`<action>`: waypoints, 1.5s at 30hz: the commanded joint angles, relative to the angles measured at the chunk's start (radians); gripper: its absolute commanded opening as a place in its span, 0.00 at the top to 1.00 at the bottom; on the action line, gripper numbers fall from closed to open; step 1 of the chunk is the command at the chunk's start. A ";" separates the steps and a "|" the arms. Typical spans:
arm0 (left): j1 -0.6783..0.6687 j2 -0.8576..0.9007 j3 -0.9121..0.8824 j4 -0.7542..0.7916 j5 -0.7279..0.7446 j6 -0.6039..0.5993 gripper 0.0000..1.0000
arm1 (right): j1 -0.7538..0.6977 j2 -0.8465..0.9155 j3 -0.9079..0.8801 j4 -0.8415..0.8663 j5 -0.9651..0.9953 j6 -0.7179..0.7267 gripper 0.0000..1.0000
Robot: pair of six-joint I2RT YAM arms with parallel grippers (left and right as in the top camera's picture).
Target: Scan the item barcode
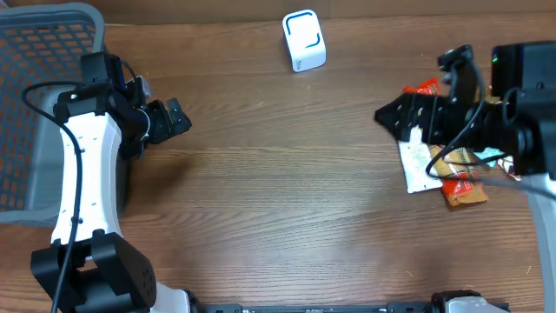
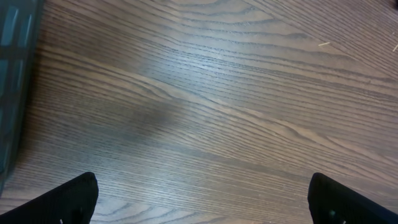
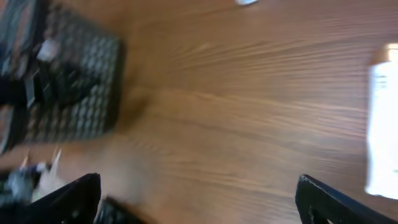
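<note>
Several snack packets lie at the table's right side, among them a white one and a red-orange one (image 1: 425, 87). My right gripper (image 1: 393, 122) hovers just left of them, partly over the white packet. It is open and holds nothing, and its wrist view (image 3: 199, 199) shows only blurred wood between the jaws. A white scanner box with a blue outline (image 1: 304, 40) stands at the back centre. My left gripper (image 1: 181, 120) is open and empty over bare wood (image 2: 202, 199) on the left, far from the packets.
A grey mesh basket (image 1: 35, 52) fills the far left corner; its edge shows in the left wrist view (image 2: 12, 74) and, blurred, in the right wrist view (image 3: 81, 81). A blurred white object (image 3: 380, 124) sits at the right wrist view's right edge.
</note>
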 commanded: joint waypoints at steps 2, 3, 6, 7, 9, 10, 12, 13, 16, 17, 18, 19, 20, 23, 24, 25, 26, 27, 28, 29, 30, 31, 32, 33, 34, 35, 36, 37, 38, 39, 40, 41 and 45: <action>-0.006 0.005 0.015 0.001 -0.002 0.019 0.00 | 0.052 0.005 0.007 -0.003 0.035 -0.047 0.00; -0.006 0.005 0.015 0.001 -0.002 0.019 0.00 | 0.053 0.005 0.007 -0.002 0.037 -0.047 0.00; -0.006 0.005 0.015 0.001 -0.002 0.019 0.01 | 0.053 -0.011 0.007 0.034 0.072 -0.047 0.00; -0.006 0.005 0.015 0.001 -0.002 0.019 0.00 | 0.053 -0.016 0.007 0.042 0.074 -0.053 0.00; -0.006 0.005 0.015 0.001 -0.002 0.019 0.00 | 0.056 -0.032 0.007 0.053 0.066 -0.084 0.00; -0.006 0.005 0.015 0.001 -0.002 0.019 0.00 | 0.057 -0.039 0.007 0.055 0.062 -0.105 0.00; -0.006 0.005 0.015 0.001 -0.002 0.019 0.00 | 0.068 -0.060 -0.005 0.073 0.069 -0.145 0.00; -0.006 0.005 0.015 0.001 -0.002 0.019 0.00 | 0.088 -0.089 -0.023 0.105 0.093 -0.164 0.00; -0.006 0.005 0.015 0.001 -0.002 0.019 0.00 | 0.131 -0.172 -0.108 0.245 0.215 -0.166 0.00; -0.006 0.005 0.015 0.001 -0.002 0.019 0.00 | 0.142 -0.212 -0.156 0.315 0.254 -0.166 0.00; -0.006 0.005 0.015 0.001 -0.002 0.019 0.00 | 0.148 -0.249 -0.204 0.379 0.275 -0.166 0.00; -0.006 0.005 0.015 0.001 -0.002 0.019 0.00 | 0.149 -0.296 -0.266 0.459 0.290 -0.166 0.00; -0.006 0.005 0.015 0.001 -0.002 0.019 0.00 | 0.149 -0.338 -0.323 0.527 0.297 -0.166 0.00; -0.006 0.005 0.015 0.001 -0.002 0.019 0.00 | 0.127 -0.531 -0.593 0.793 0.339 -0.167 0.00; -0.007 0.005 0.015 0.001 -0.002 0.019 0.00 | 0.120 -0.581 -0.661 0.850 0.344 -0.168 0.00; -0.006 0.005 0.015 0.001 -0.002 0.019 0.00 | 0.109 -0.636 -0.734 0.911 0.344 -0.179 0.00; -0.006 0.005 0.015 0.001 -0.002 0.019 0.00 | 0.097 -0.689 -0.805 0.967 0.344 -0.188 0.00; -0.006 0.005 0.015 0.001 -0.002 0.019 0.00 | 0.084 -0.742 -0.875 1.015 0.343 -0.202 0.00; -0.006 0.005 0.015 0.001 -0.002 0.019 0.00 | 0.073 -0.792 -0.939 1.055 0.344 -0.211 0.00; -0.006 0.005 0.015 0.001 -0.002 0.019 0.00 | 0.060 -0.848 -1.010 1.091 0.344 -0.226 0.00; -0.006 0.005 0.015 0.001 -0.002 0.019 0.00 | 0.051 -0.893 -1.067 1.119 0.344 -0.237 0.00; -0.007 0.005 0.015 0.001 -0.002 0.019 0.00 | 0.043 -0.946 -1.131 1.147 0.344 -0.251 0.00; -0.006 0.005 0.015 0.001 -0.002 0.019 0.00 | 0.036 -0.993 -1.186 1.168 0.344 -0.259 0.00; -0.006 0.005 0.015 0.001 -0.002 0.019 0.00 | 0.029 -1.046 -1.248 1.191 0.344 -0.260 0.00; -0.006 0.005 0.015 0.001 -0.002 0.019 0.00 | 0.021 -1.091 -1.300 1.210 0.343 -0.259 0.00; -0.006 0.005 0.015 0.001 -0.002 0.019 0.00 | 0.015 -1.140 -1.353 1.230 0.343 -0.259 0.00; -0.006 0.005 0.015 0.001 -0.002 0.019 0.00 | 0.012 -1.189 -1.406 1.248 0.343 -0.259 0.00; -0.006 0.005 0.015 0.001 -0.002 0.019 0.00 | 0.010 -1.233 -1.450 1.265 0.343 -0.259 0.00; -0.006 0.005 0.015 0.001 -0.002 0.019 0.00 | 0.009 -1.266 -1.483 1.278 0.344 -0.259 0.00; -0.006 0.005 0.015 0.001 -0.002 0.019 0.00 | 0.008 -1.304 -1.519 1.290 0.344 -0.259 0.00; -0.006 0.005 0.015 0.001 -0.002 0.019 0.00 | 0.008 -1.332 -1.545 1.294 0.344 -0.259 0.00; -0.006 0.005 0.015 0.001 -0.002 0.019 0.00 | 0.008 -1.356 -1.570 1.296 0.344 -0.259 0.00; -0.006 0.005 0.015 0.001 -0.002 0.019 0.00 | 0.010 -1.355 -1.636 1.267 0.351 -0.259 0.00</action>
